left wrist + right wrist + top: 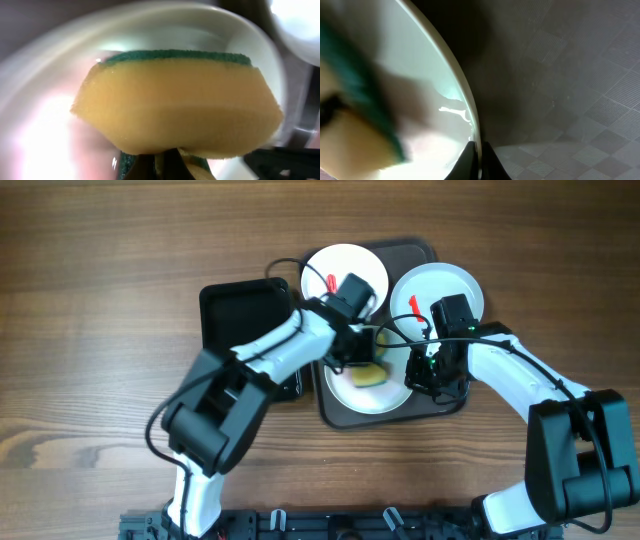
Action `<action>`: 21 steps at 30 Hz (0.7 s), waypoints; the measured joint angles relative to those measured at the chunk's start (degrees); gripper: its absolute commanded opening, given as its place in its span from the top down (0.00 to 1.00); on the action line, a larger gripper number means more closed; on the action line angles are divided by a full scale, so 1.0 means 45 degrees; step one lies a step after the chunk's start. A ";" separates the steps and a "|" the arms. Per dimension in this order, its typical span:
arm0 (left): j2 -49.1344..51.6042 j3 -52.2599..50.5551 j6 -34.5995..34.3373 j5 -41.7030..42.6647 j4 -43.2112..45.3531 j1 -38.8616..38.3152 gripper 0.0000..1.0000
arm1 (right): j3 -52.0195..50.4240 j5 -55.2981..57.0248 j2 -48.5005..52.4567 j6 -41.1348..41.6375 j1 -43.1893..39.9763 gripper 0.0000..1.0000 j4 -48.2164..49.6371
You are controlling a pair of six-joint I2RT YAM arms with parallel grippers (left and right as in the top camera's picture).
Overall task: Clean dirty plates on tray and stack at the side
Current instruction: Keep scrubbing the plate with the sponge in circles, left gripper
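At frame centre a sponge (175, 100) is clamped by the left gripper (163, 162). The plate (432, 70) is pinched at its rim by the right gripper (479, 152).

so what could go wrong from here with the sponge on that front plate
1. The right gripper pinches only the thin rim of the front plate, so scrubbing pressure might make the plate slip or tilt.
2. The left gripper holds the sponge by its middle, so it could twist out.
3. The back-left plate and back-right plate, both with red smears, lie close behind; a wide stroke might bump them.
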 measured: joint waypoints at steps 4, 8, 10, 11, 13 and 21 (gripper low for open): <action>0.0155 0.0024 -0.0345 0.0267 0.0296 -0.0743 0.96 | 0.0000 0.0015 0.0000 0.0000 -0.0005 0.96 -0.0015; 0.0209 0.0141 -0.0389 0.0282 0.0083 -0.0831 0.96 | 0.0000 0.0053 0.0000 0.0000 -0.0005 0.96 -0.0039; 0.0219 0.0243 -0.0384 0.0185 -0.0306 -0.0826 0.96 | 0.0000 0.0044 0.0000 0.0000 0.0000 0.96 -0.0039; 0.0219 0.0282 -0.0379 0.0136 -0.0534 -0.0826 0.96 | 0.0000 0.0029 0.0000 -0.0005 0.0005 0.96 -0.0039; 0.0189 0.0384 -0.0340 -0.0097 -0.1146 -0.0753 0.96 | 0.0000 -0.0058 0.0000 -0.0010 0.0058 0.95 -0.0039; -0.0695 -0.0019 -0.0141 -0.1705 -0.2769 0.0350 0.96 | 0.0000 -0.0097 0.0000 -0.0102 0.0141 0.96 -0.0024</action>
